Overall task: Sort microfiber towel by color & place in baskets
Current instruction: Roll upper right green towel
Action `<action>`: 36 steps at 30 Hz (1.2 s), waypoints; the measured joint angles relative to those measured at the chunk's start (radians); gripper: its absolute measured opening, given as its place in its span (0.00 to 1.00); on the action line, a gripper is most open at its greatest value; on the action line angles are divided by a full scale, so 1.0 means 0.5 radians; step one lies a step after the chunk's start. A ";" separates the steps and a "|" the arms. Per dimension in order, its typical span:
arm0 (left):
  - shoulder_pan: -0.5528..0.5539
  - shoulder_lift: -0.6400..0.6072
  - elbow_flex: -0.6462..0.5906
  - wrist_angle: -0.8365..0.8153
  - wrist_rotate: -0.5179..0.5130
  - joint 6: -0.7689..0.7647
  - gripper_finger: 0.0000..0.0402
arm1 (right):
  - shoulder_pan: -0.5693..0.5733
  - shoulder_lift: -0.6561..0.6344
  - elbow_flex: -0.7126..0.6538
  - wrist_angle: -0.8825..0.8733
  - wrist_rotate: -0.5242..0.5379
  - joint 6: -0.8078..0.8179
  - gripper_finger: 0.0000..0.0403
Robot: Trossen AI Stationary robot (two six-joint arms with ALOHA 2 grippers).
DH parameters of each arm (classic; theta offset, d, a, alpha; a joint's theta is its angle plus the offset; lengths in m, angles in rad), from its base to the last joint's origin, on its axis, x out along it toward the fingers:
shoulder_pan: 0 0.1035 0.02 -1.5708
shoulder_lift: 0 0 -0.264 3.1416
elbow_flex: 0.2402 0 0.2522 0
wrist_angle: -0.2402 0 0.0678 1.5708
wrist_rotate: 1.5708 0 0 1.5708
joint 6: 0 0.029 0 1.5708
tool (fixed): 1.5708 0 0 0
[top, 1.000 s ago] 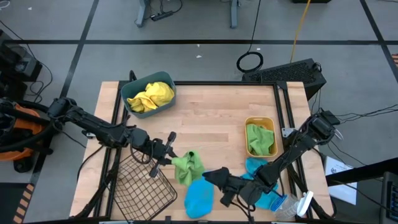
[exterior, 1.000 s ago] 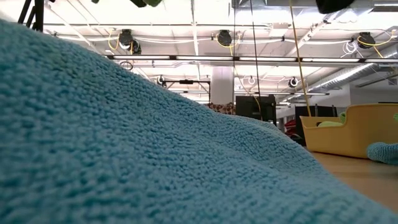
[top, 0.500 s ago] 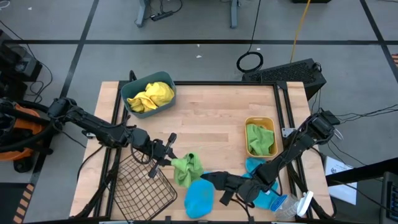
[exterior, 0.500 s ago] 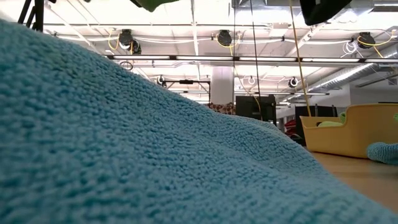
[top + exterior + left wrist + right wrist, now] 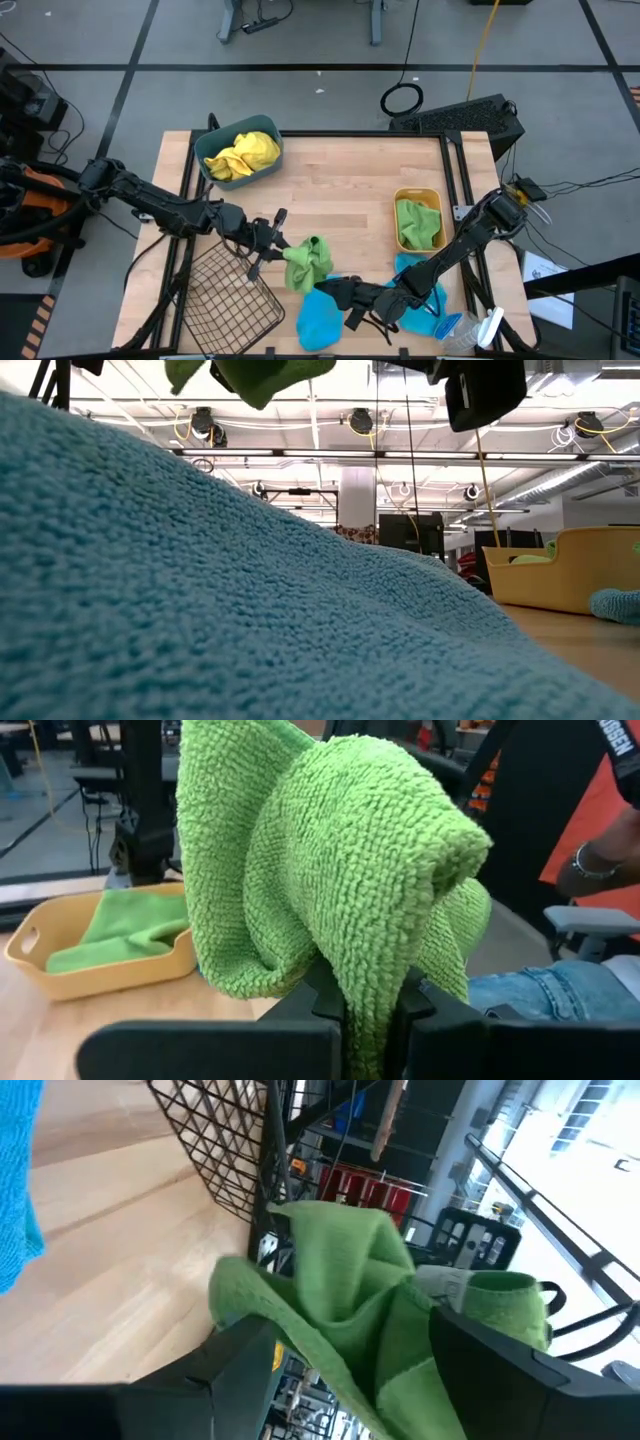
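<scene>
A: Green towel (image 5: 306,262): who has it?
B: Left gripper (image 5: 278,248), clamped on it above the desk's near middle. Right gripper (image 5: 337,292) flanks it, fingers (image 5: 505,1360) apart, over a blue towel (image 5: 320,318) at the near edge.
A: Any writing?
B: Partly legible, "GEN" at the left wrist view's top right. Orange tub (image 5: 419,195) sits by the right edge.

Six towels are showing on the table from above — two yellow ones (image 5: 243,155) lying bunched together in the teal bin (image 5: 212,176), two green and two blue. One green towel (image 5: 419,224) is sitting in the orange-yellow tub (image 5: 398,196); the other green towel (image 5: 306,262) is hanging between the two grippers. One blue towel (image 5: 319,319) is lying at the front edge, the second blue towel (image 5: 408,268) beside the tub. Three containers are standing there in all, counting the wire-mesh basket (image 5: 225,299) — plus one clear bottle (image 5: 478,331).
</scene>
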 joint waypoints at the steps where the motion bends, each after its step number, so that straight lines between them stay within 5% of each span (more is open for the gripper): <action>1: 0.001 0.006 0.000 -0.004 0.000 -0.001 0.05 | -0.004 0.002 0.000 0.009 0.002 -0.004 0.63; 8: 0.028 0.008 0.000 0.002 0.000 0.000 0.05 | -0.003 0.003 0.000 0.133 0.007 0.209 0.50; 20: 0.052 0.008 0.000 -0.020 -0.019 0.157 0.05 | 0.007 0.003 0.001 0.178 -0.004 1.124 0.02; 36: 0.045 0.010 0.000 -0.074 -0.075 0.327 0.05 | -0.021 0.006 0.000 0.440 0.106 1.900 0.05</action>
